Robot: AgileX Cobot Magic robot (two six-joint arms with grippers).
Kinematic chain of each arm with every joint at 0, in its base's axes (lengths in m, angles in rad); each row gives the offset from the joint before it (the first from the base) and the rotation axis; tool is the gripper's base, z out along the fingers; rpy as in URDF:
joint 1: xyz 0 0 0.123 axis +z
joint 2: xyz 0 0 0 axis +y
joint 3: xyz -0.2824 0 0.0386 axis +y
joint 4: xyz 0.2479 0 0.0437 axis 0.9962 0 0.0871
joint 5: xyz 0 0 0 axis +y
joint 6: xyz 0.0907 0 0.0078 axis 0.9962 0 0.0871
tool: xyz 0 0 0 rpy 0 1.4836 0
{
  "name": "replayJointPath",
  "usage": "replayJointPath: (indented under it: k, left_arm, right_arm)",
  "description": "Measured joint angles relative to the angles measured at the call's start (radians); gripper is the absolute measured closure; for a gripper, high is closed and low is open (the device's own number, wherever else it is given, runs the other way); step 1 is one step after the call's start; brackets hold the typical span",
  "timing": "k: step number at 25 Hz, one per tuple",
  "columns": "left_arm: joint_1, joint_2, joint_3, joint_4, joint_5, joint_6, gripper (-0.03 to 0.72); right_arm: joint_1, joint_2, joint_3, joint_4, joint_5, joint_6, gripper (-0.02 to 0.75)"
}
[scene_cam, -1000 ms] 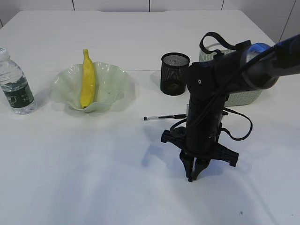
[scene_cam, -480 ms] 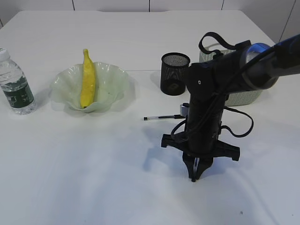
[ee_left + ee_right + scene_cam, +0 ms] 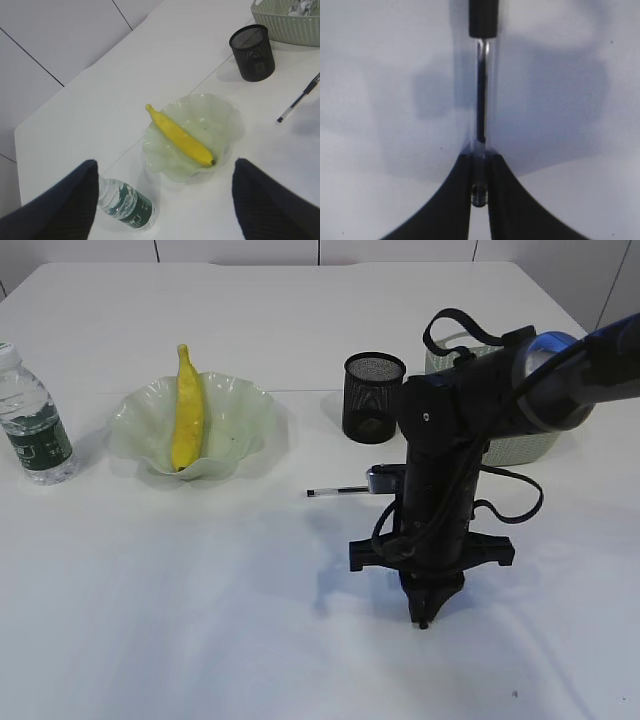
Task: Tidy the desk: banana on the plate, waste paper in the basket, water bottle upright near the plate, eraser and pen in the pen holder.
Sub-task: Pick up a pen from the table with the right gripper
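Observation:
My right gripper [image 3: 422, 618] points straight down at the desk [image 3: 200, 620], shut on the end of a clear pen [image 3: 481, 115] with a black end. The arm hides that pen in the exterior view. Another pen [image 3: 338, 490] lies flat in front of the pen holder [image 3: 373, 395]. The banana [image 3: 187, 410] lies in the plate [image 3: 255, 410], and the water bottle [image 3: 35, 425] stands upright to its left. Waste paper [image 3: 302, 6] sits in the basket [image 3: 285, 25]. High above them, my left gripper [image 3: 165, 162] hangs open and empty. The eraser is not clearly visible.
The basket [image 3: 525, 445] stands behind the right arm, close to the pen holder. A cable loop hangs off the right arm's side. The desk's near left part and front edge hold nothing I can see.
The right wrist has turned, bringing its crossbar level, and the gripper has shifted slightly toward the near right. It stays shut. Nothing else has moved.

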Motion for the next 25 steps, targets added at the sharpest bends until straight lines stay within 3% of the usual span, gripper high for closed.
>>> replayJointPath:
  k: [10, 17, 25]
  left_arm:
    - [0.000, 0.000, 0.000, -0.002, 0.000, 0.000, 0.101]
    - [0.000, 0.000, 0.000, -0.007, 0.000, 0.000, 0.132]
    - [0.000, 0.000, 0.000, -0.007, 0.000, 0.000, 0.156]
  right_arm:
    - [0.000, 0.000, 0.000, -0.008, 0.005, -0.068, 0.671]
    - [0.000, 0.000, 0.000, -0.008, 0.005, -0.078, 0.455]
    - [0.000, 0.018, -0.096, -0.032, -0.027, -0.082, 0.419]
